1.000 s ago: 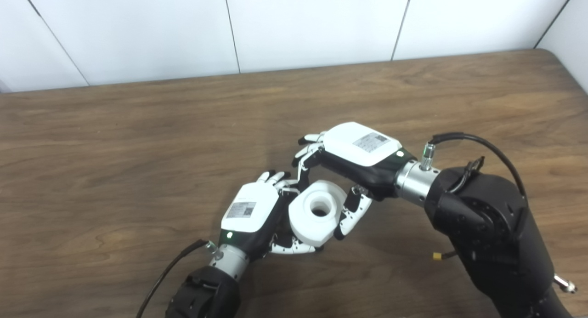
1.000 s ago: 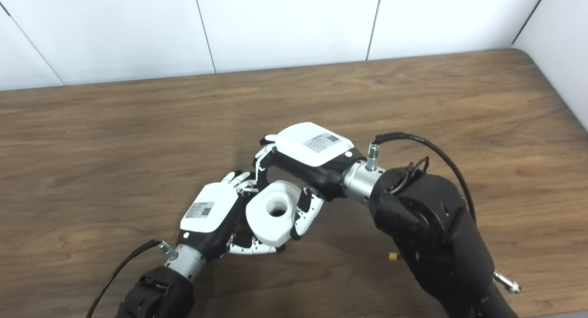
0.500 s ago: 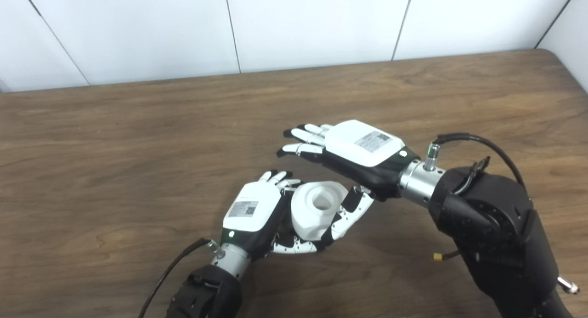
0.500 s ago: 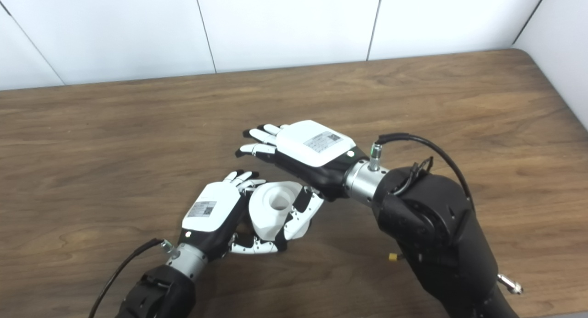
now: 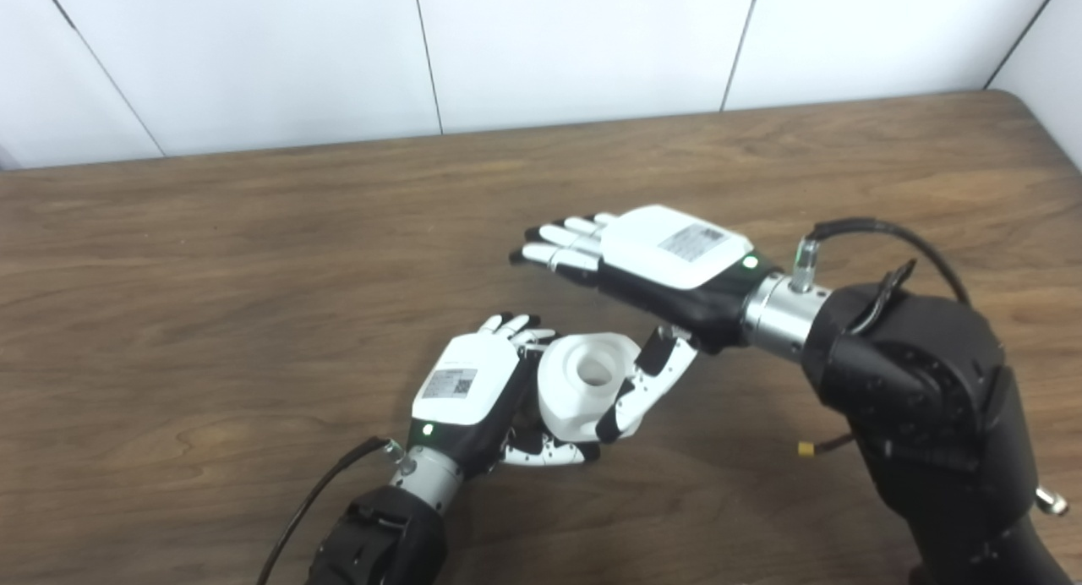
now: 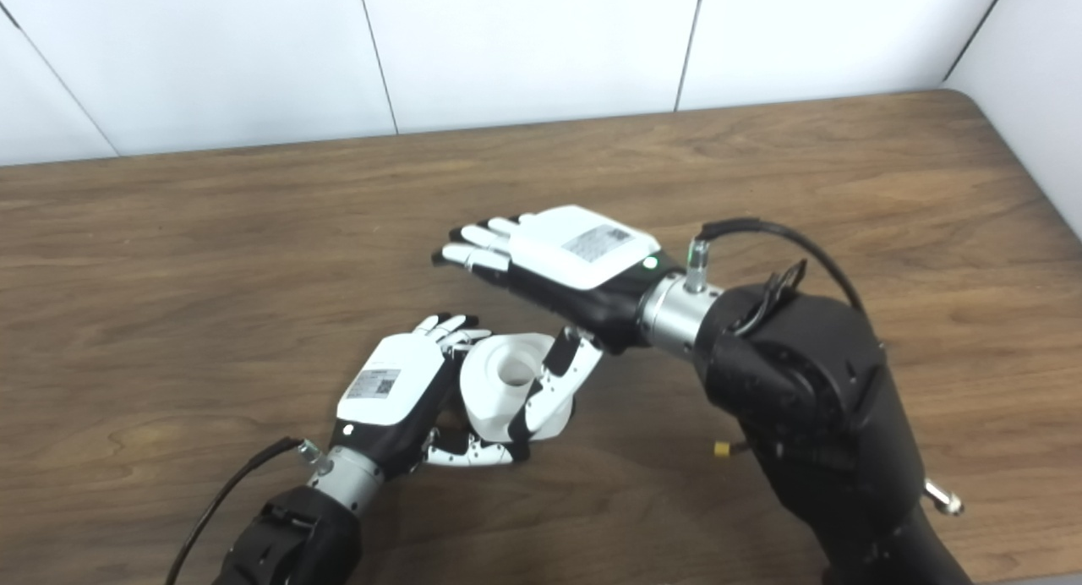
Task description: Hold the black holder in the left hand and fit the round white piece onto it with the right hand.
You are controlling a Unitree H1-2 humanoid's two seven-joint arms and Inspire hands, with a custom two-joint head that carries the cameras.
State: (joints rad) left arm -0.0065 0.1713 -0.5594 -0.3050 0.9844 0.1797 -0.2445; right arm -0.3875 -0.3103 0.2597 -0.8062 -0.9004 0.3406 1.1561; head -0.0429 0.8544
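White and round, the plastic piece with a central bore (image 5: 587, 382) sat low over the brown wooden table (image 5: 211, 314), held against the left hand (image 5: 465, 390), whose thumb lay along its near side. Any black holder beneath it was hidden. The right hand (image 5: 651, 264) hovered above and just behind, fingers straight and spread, gripping nothing, though its thumb lay against the piece's right flank. The bore faced upward toward that palm, so the right hand was nearer for pressing down.
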